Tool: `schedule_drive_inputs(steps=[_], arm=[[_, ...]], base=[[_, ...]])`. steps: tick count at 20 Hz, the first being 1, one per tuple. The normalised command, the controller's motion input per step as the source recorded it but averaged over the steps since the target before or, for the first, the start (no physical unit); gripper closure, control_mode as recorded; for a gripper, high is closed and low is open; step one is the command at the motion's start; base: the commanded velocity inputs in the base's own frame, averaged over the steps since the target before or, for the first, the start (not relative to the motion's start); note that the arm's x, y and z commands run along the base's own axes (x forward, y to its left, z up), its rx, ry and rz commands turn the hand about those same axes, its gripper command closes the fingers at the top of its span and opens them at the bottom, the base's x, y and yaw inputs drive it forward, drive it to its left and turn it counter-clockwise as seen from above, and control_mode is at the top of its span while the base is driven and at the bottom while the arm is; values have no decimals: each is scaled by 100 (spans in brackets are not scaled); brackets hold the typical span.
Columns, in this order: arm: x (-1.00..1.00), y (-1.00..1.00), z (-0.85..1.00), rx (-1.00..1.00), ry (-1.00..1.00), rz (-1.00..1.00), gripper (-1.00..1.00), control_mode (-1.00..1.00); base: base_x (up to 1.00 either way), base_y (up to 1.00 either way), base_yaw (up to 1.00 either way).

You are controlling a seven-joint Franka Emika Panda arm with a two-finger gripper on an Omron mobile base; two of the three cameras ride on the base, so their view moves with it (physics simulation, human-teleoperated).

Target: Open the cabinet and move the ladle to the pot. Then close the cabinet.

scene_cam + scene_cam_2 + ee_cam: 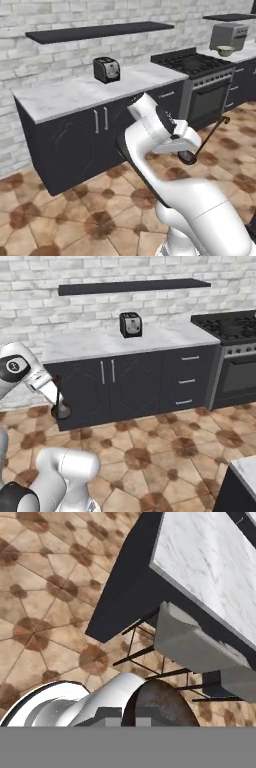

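Gripper (187,150), at centre right of the left base view, is closed on the ladle (209,137), whose thin handle slants up to the right. It looks light, stiff and slippery; gripping near the bowl seems steadier. Stove (197,62) sits upper right.

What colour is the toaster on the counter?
The toaster is silver-grey with dark sides and top, clearest in the right base view.

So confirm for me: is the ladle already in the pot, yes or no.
No: in the left base view the ladle hangs from the gripper above the tiled floor, well short of the stove.
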Motion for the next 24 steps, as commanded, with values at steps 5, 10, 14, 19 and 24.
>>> schedule_drive_inputs(steps=[5,10,14,19,24], arm=[[0,0,0,0,0,0,100,100],[0,0,0,0,0,0,100,100],[0,0,0,0,0,0,100,100],[0,0,0,0,0,0,100,100],[0,0,0,0,0,0,100,100]], base=[[92,0,-36],[94,0,-34],[98,0,-28],[99,-6,-20],[91,-34,-11]])
